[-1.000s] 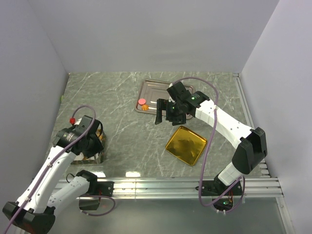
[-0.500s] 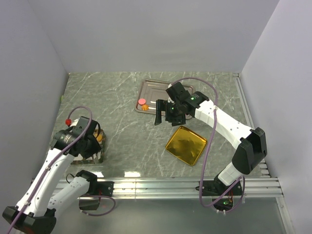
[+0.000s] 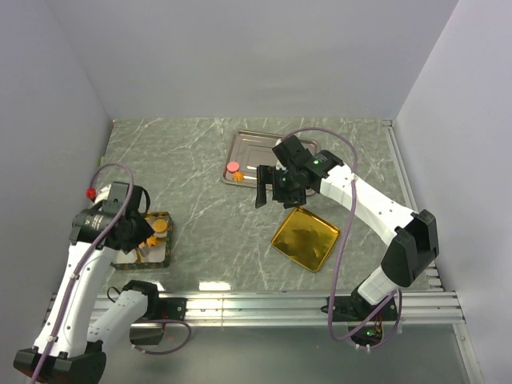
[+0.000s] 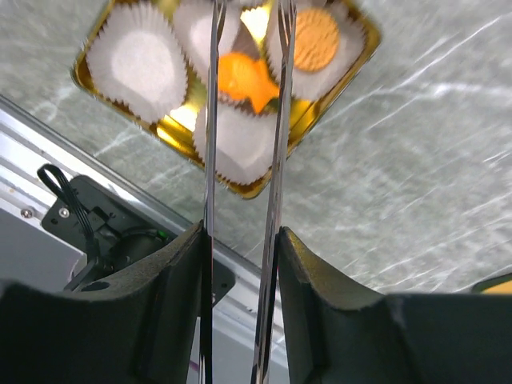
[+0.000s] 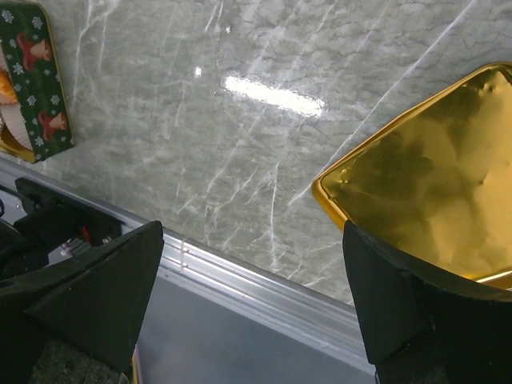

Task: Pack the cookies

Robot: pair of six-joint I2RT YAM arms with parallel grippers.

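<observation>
Several cookies show. In the left wrist view an orange one (image 4: pixel 250 82) and a round one (image 4: pixel 314 38) lie in white paper cups (image 4: pixel 132 60) inside the gold tin (image 4: pixel 160 130). From above, the tin (image 3: pixel 170 248) sits at the near left, and a pink cookie (image 3: pixel 233 166) and an orange cookie (image 3: pixel 238 176) rest on the silver tray (image 3: pixel 268 148). My left gripper (image 3: pixel 128 228) (image 4: pixel 240 236) is shut on metal tongs (image 4: pixel 211 120), whose blades stand apart over the tin. My right gripper (image 3: pixel 268 190) (image 5: pixel 254 232) hangs open and empty by the tray's near edge.
The tin's gold lid (image 3: pixel 305 238) (image 5: pixel 432 184) lies upturned right of centre. An aluminium rail (image 3: pixel 304 304) runs along the table's near edge. The tin's green patterned side (image 5: pixel 36 80) shows at the far left of the right wrist view.
My left arm has drawn back to the left and lifted off the tin, uncovering its cups and cookies. The right arm has barely moved.
</observation>
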